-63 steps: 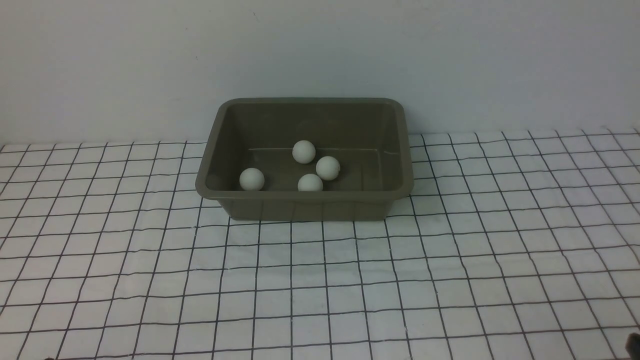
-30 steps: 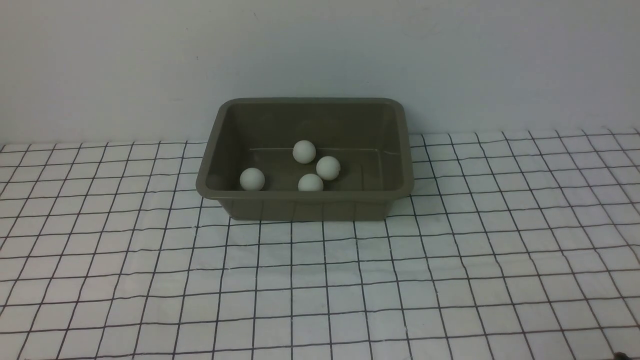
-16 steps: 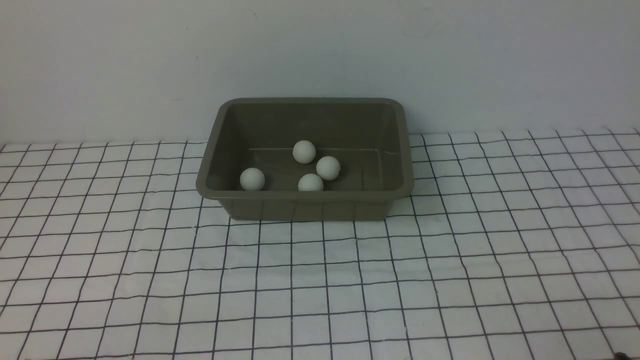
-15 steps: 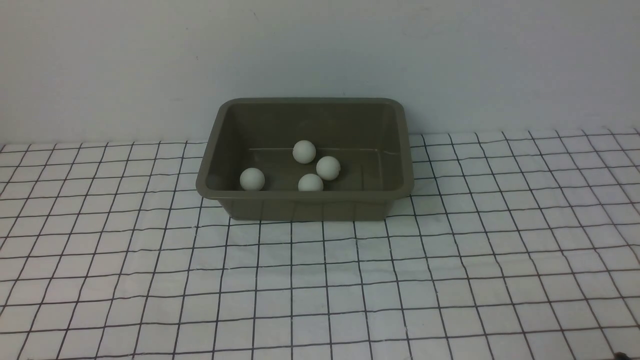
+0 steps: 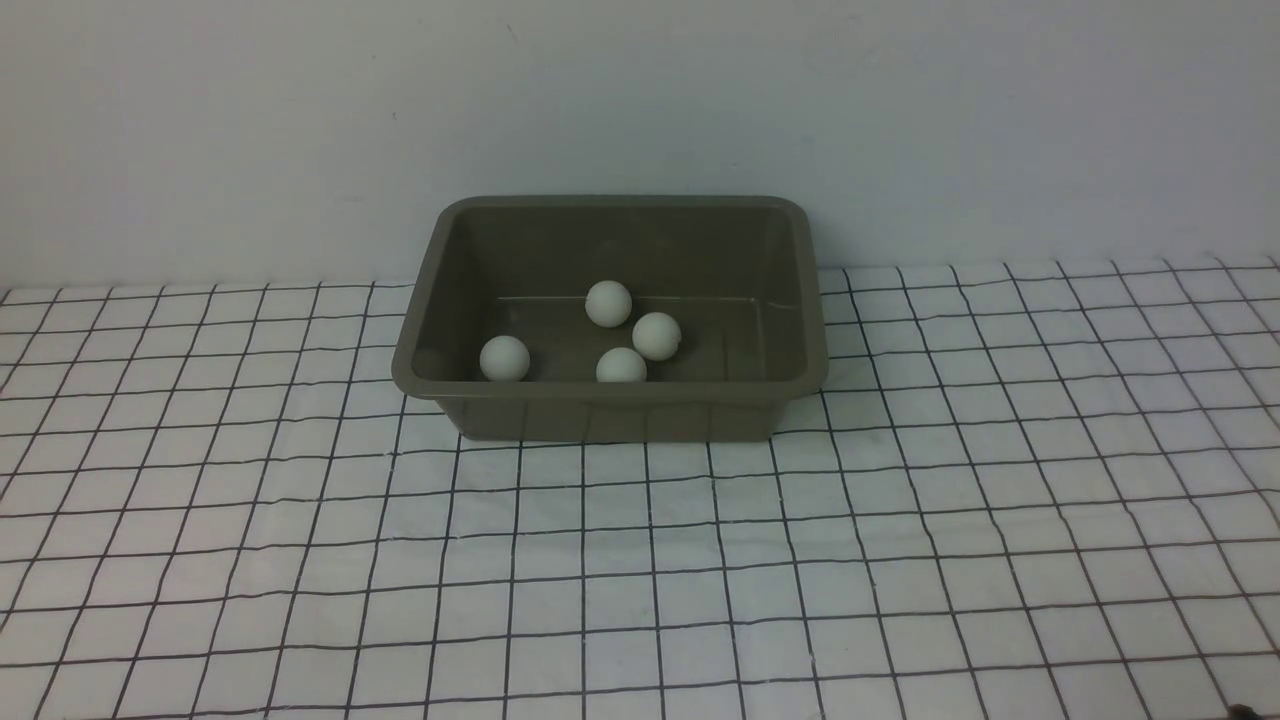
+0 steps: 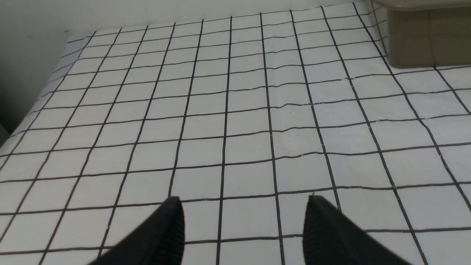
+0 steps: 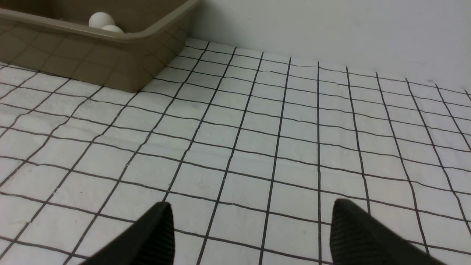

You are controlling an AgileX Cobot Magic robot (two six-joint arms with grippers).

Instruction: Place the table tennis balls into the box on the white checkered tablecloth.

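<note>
The olive-grey box stands at the back middle of the white checkered tablecloth. Several white table tennis balls lie on its floor: one at the left, three close together near the middle. Only a dark tip of my right arm shows in the front view. My left gripper is open over bare cloth, with a corner of the box off to one side. My right gripper is open over bare cloth too. The box and two balls show beyond it.
A plain pale wall rises right behind the box. The cloth is slightly wrinkled and reaches a dark edge in the left wrist view. A tiny dark tip of my right arm sits at the front view's bottom right corner.
A dark tip at the front view's bottom right corner has sunk almost out of the picture. The balls and the box have not moved.
</note>
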